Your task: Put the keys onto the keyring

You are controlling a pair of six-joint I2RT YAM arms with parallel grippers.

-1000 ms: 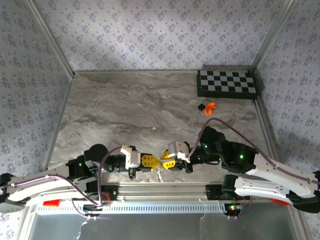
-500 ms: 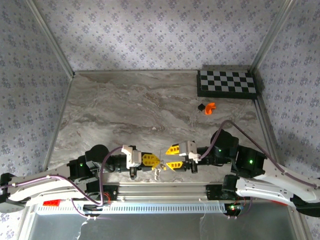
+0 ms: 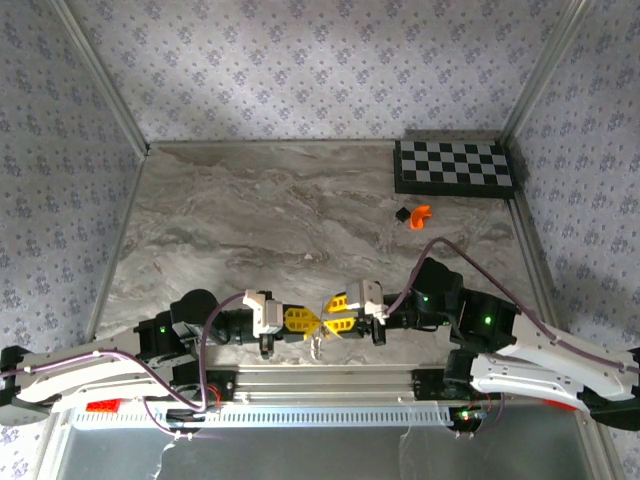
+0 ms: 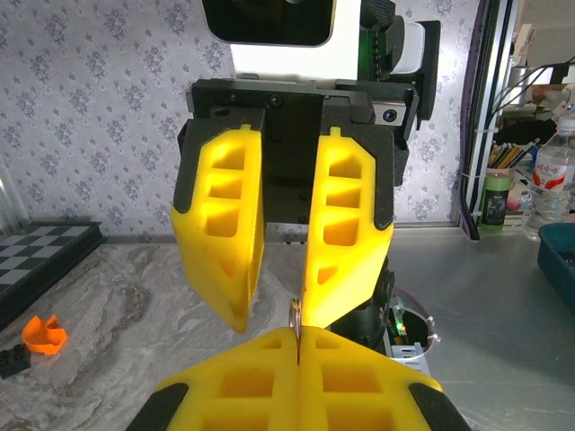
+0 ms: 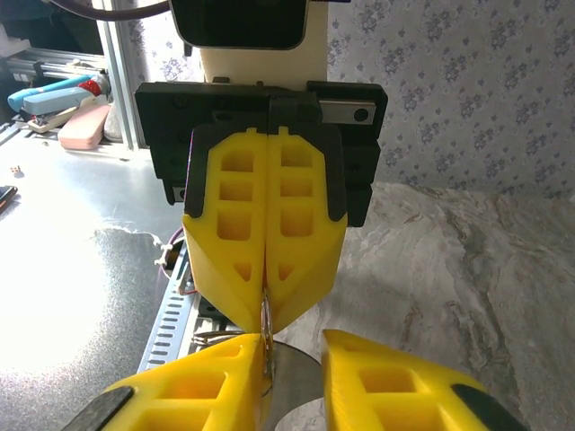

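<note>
My left gripper and right gripper meet tip to tip above the table's near edge. The left gripper is shut on the keyring, a thin silver loop seen edge-on that pokes out of its pads. The right gripper is open, its two fingers either side of the ring's tip. The keyring touches the inner face of its left pad. A flat silvery piece lies in the gap between the right fingers; I cannot tell whether it is one of the keys. A small silvery cluster hangs below the grippers.
A checkerboard lies at the back right, with a small orange piece and a black piece in front of it. The aluminium rail runs just below the grippers. The marble tabletop stretches behind them.
The right gripper drew back to the right with wider jaws, then returned to the left gripper's tip with narrower jaws. The left gripper stayed shut and still.
</note>
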